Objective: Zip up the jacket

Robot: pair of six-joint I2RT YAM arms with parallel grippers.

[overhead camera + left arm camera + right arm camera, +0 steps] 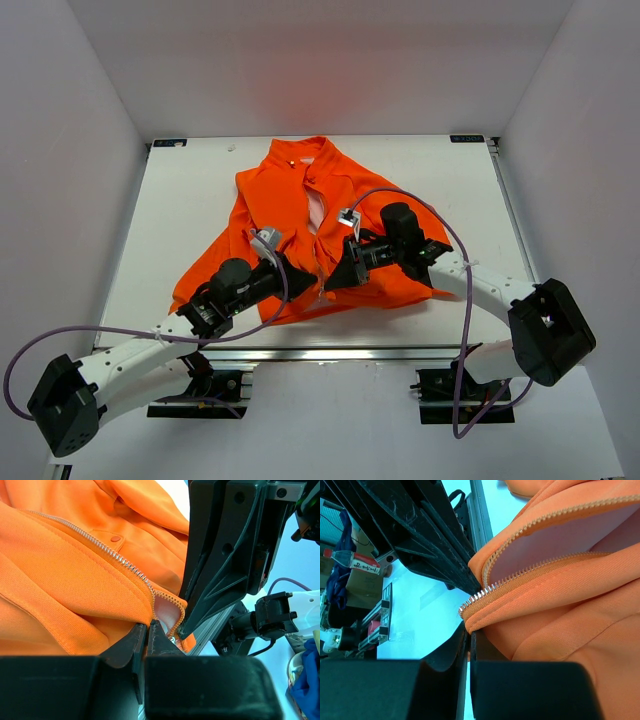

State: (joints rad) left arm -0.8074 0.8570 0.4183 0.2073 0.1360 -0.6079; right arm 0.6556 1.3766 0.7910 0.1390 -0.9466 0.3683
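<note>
Inward, low: left pincer point(146, 631) and right pincer point(469, 633) tight on jacket point(290, 190) hem.

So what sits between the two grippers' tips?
The open bottom of the zipper on the jacket, pink lining showing; clearest in the right wrist view.

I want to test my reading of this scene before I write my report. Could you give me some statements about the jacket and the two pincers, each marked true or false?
1. The jacket lies on the white table. True.
2. Both pincers are at the collar. False: the left pincer and the right pincer meet at the bottom hem, on the side near the arms.
3. The zipper is closed all the way. False: pink lining shows between its two rows of teeth.
4. The right pincer is shut. True.
5. The left pincer pinches orange fabric. True.
</note>
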